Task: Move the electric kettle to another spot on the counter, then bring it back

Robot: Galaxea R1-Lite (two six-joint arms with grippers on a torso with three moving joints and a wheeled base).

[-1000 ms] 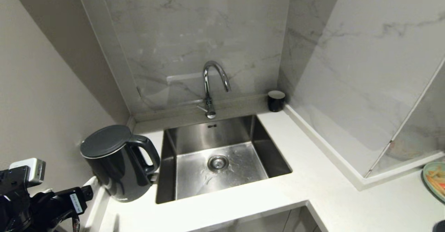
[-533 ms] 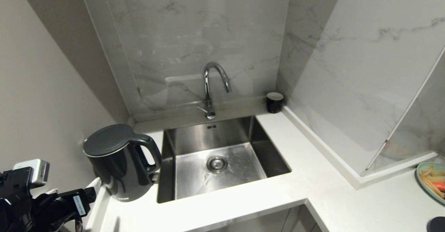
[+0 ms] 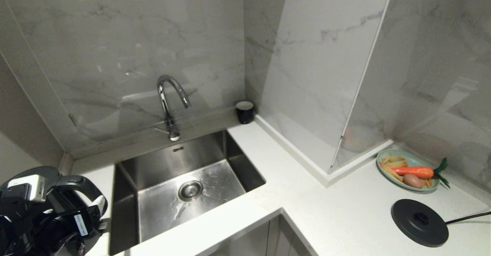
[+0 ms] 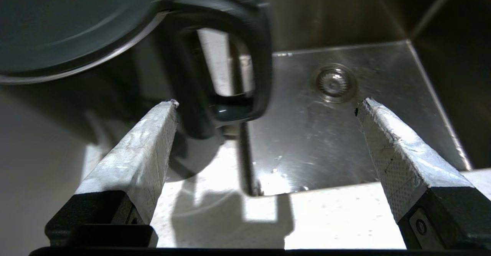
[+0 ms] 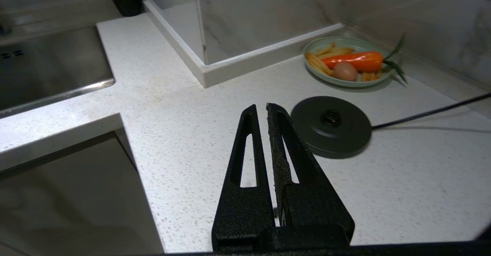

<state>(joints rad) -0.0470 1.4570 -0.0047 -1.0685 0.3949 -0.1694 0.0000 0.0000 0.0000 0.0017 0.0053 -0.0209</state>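
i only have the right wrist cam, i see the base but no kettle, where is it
Observer: The kettle stands on the counter beside the sink, far from the base.
Operator: is the left gripper on it
Observer: No. The left gripper is open and holds nothing; the kettle's handle lies just beyond its fingertips.
Operator: which way does the handle face
Observer: Toward the sink, with its loop over the sink's left edge in the left wrist view.
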